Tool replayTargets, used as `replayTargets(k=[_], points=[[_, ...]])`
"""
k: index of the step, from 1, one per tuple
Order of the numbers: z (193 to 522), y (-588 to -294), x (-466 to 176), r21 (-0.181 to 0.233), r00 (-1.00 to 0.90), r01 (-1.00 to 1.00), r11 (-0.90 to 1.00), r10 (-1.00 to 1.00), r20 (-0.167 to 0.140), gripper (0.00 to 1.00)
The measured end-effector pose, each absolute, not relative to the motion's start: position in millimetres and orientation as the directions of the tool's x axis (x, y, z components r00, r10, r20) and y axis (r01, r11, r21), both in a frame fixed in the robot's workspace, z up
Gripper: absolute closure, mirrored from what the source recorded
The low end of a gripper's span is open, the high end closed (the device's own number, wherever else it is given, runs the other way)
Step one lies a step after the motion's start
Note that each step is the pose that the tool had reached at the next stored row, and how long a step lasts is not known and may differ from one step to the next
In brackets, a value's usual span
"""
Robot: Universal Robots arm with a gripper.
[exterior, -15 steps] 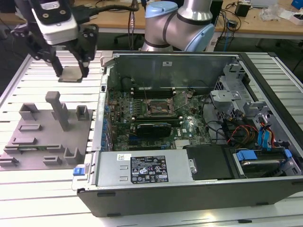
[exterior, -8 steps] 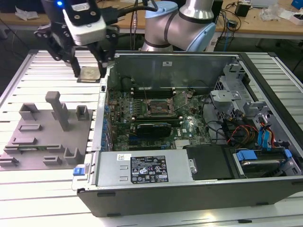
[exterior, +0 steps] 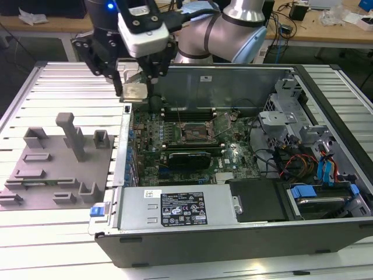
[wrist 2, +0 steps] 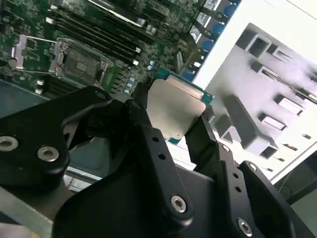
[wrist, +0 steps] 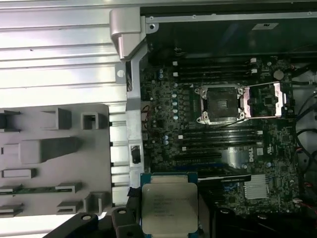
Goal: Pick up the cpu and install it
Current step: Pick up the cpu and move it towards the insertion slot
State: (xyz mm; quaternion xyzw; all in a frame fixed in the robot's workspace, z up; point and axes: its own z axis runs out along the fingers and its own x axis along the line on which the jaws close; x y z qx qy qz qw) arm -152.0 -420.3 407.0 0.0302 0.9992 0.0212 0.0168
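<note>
Exterior view: one arm with one gripper (exterior: 135, 87), jaws clamped on one cpu (exterior: 134, 91), which hangs in the air with its silver top showing, over the far corner of the open computer case (exterior: 233, 248) at the exterior view's left; one black socket (exterior: 195, 133) on the green motherboard (exterior: 175, 169), well apart from the cpu; one grey fixture plate (exterior: 52, 175) with one tall post (exterior: 73, 135), lying on the slotted metal counter (exterior: 64, 79) beside the case. Second wrist view: two black fingers (wrist 2: 205, 136), one on each of two opposite edges of the cpu (wrist 2: 176, 111), jaws open no wider than the chip; this view alone shows the grip from behind the linkage; the socket (wrist 2: 81, 62) lies beyond, its metal frame raised; the fixture plate (wrist 2: 257, 124) is on the other side of the case wall. First wrist view: the cpu (wrist: 169, 208) seen square-on, grey lid with print and thin green rim, held over the motherboard's edge just inside the case wall; one socket (wrist: 221, 103), frame swung open beside it, apart from the cpu; one finned heat sink (wrist: 256, 186); the fixture plate (wrist: 49, 148) outside the case
</note>
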Motion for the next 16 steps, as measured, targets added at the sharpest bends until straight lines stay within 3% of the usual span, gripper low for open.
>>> replayTargets(k=[16], points=[[407,-424,-87,0.043,-0.998,0.060,0.997,0.061,-0.031,0.45]])
